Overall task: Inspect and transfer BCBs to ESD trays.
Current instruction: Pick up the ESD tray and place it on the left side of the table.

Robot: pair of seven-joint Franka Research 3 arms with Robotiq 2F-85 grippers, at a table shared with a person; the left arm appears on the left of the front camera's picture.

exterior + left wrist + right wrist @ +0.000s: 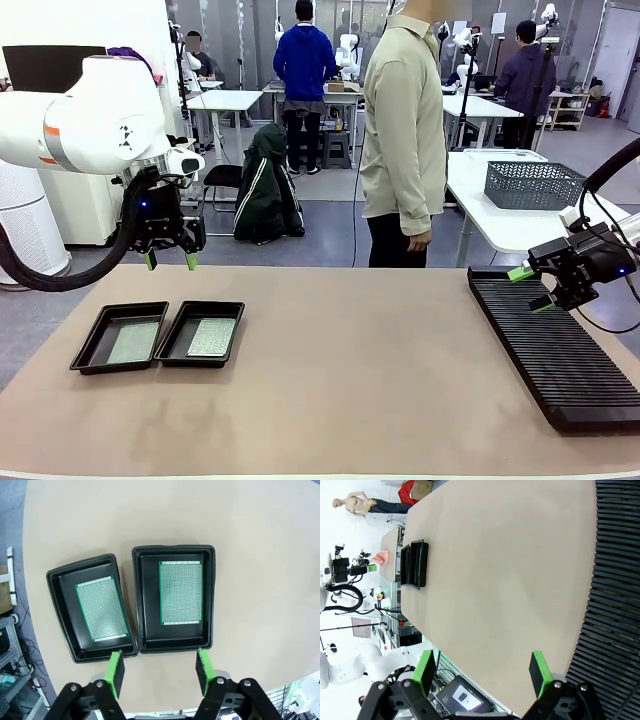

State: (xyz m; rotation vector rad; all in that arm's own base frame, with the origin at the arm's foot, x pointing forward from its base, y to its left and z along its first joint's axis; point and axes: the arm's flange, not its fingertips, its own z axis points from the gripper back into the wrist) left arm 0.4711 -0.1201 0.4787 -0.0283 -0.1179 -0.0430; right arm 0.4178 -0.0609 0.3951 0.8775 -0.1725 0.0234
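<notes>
my left fingers [159, 672] are hanging spread and holding nothing, above the desk [350, 380]. just beyond the tips, the two esd trays [173, 599] are sitting side by side, rims nearly touching. each is carrying one bcb [181, 593] lying flat on its floor: the board ahead of my right-hand tip is sitting square in its tray, and the other bcb [101, 609], ahead of my left-hand tip, is lying in the second tray [90, 607], which is skewed against its neighbour.

my right fingers [482, 672] are spread wide too, gripping nothing, hovering at the edge of the long ribbed rack [615, 590]. in what i can see of it, its slots are looking bare, no boards standing in them. the trays are lying well apart from these tips, across the desk.

judging: both trays are filled, so the transfer is looking done or all but done. a person [403, 130] is standing at the far side, hands down.
</notes>
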